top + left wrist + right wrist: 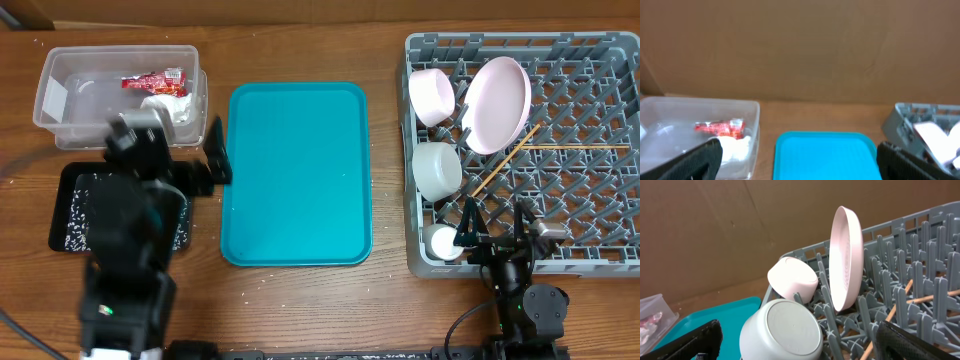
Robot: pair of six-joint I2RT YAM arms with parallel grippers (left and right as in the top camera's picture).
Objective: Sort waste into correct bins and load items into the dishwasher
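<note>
Overhead: sorting and loading look done, judging by how things lie. The teal tray (296,175) in the middle holds nothing.

Waste:
- 1 wrapper (153,80) and 1 napkin (170,106) sit in the tub (120,50), far left.
- White rice specks (78,205) lie on the black tray (56,232), near left. They are too small to count.
- The left arm covers most of that tray.
- I can't find the brown lump; it may be hidden under the arm.

Rack (590,200), right side:
- 1 plate (497,103) stands on edge between pegs.
- 1 pink bowl (432,95) is just left of the plate.
- 1 grey bowl (437,170) is nearer than the pink bowl, bottom facing the right wrist camera.
- 1 cup (440,242) is at the near left corner.
- 2 chopsticks (508,160) lie on the lattice, one slanted and one running left-right.

Bins: 2. Rack: 1.

Grippers:
- Left gripper (218,152) hangs between the tub and the teal tray. Fingers are spread wide with nothing in them, and the left wrist view confirms this.
- Right gripper (495,222) is over the rack's near edge, just right of the cup. Fingers are spread wide and it holds nothing.

Next move, my read: no pick is needed. Check the black tray for the lump once the arm clears it. Then pull both arms back without clipping the cup or the tub wall.
</note>
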